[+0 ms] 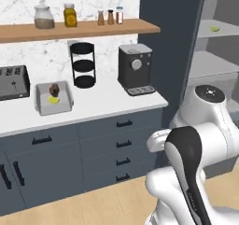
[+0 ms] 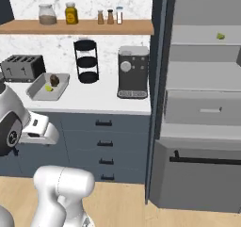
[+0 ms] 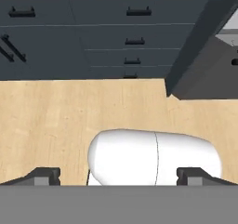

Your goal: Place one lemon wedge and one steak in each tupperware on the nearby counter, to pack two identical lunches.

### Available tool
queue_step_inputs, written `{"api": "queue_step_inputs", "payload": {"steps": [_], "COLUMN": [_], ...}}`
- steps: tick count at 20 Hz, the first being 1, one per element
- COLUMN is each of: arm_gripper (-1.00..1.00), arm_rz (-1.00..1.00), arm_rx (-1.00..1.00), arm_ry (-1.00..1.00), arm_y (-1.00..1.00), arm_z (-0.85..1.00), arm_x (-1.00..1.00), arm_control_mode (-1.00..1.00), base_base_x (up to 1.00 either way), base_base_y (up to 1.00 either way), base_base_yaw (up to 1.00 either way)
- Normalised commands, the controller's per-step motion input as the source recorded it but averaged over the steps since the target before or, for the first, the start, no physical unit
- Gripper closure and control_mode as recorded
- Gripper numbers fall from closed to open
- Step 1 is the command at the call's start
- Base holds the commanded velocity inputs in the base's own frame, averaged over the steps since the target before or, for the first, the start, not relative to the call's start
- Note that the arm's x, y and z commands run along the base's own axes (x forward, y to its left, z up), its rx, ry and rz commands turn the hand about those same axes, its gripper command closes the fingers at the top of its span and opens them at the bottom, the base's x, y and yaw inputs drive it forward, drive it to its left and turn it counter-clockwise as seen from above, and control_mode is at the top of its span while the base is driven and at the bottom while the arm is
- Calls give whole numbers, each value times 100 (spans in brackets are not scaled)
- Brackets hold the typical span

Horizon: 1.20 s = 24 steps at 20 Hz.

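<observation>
The gripper (image 3: 118, 174) points down at the wood floor (image 3: 56, 111), its jaws wide and holding nothing, with cabinets (image 3: 93, 37) ahead.

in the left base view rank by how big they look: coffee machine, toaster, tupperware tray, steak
1. Dark grey boxy coffee machine.
2. Shallow grey rectangular tupperware tray and dark grey slotted toaster: look alike, and the frame edge cuts the toaster, so unranked.
3. Small reddish-brown steak in the tray.
</observation>
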Motion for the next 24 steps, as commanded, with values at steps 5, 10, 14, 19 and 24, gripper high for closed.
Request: {"api": "queue_step_inputs", "payload": {"steps": [5, 10, 14, 19, 24], "arm_gripper": [-100, -100, -100, -100, -100], "arm_rz": [0, 0, 0, 0, 0], "arm_rx": [0, 0, 0, 0, 0], "arm_ry": [0, 0, 0, 0, 0], "arm_y": [0, 0, 0, 0, 0], "arm_z": [0, 0, 0, 0, 0], "arm_x": [0, 0, 0, 0, 0], "arm_control_mode": [100, 100, 100, 100, 100], "base_base_x": [-35, 16, 92, 98, 89], "base_base_y": [-100, -100, -100, -83, -50], "base_base_yaw": [0, 0, 3, 5, 5]}}
